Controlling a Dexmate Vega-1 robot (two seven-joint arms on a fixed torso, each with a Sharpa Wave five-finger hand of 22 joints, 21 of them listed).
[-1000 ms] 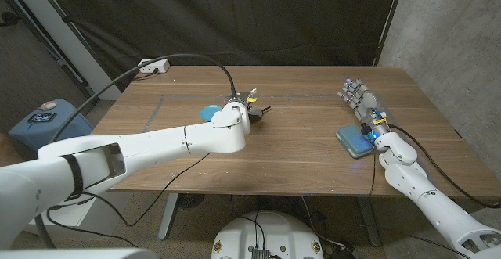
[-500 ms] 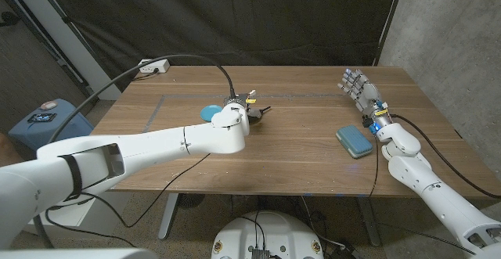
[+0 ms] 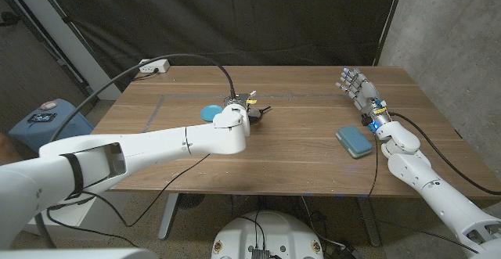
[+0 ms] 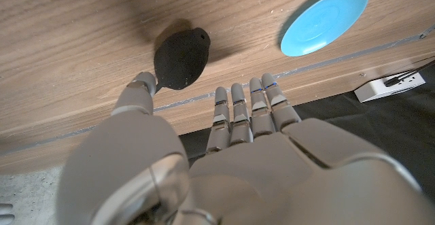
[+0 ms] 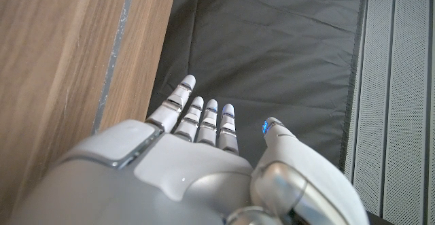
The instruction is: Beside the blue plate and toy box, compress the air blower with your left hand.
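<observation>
Reaching out over the middle of the table (image 3: 297, 145), our left hand (image 4: 231, 126) has its fingers (image 4: 239, 109) straight and spread, holding nothing. Our thumb tip sits just beside the black air blower (image 4: 180, 58), maybe touching it; we cannot tell. The blower lies on the wood, near the blue plate (image 4: 325, 21). Our right hand (image 3: 357, 91) is far off, near the table's right end, fingers apart and empty. A blue toy box (image 3: 354, 142) lies close to that arm.

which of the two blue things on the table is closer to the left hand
The round blue plate, just beside the left hand. The rectangular blue toy box lies far across the table, near the right arm.
</observation>
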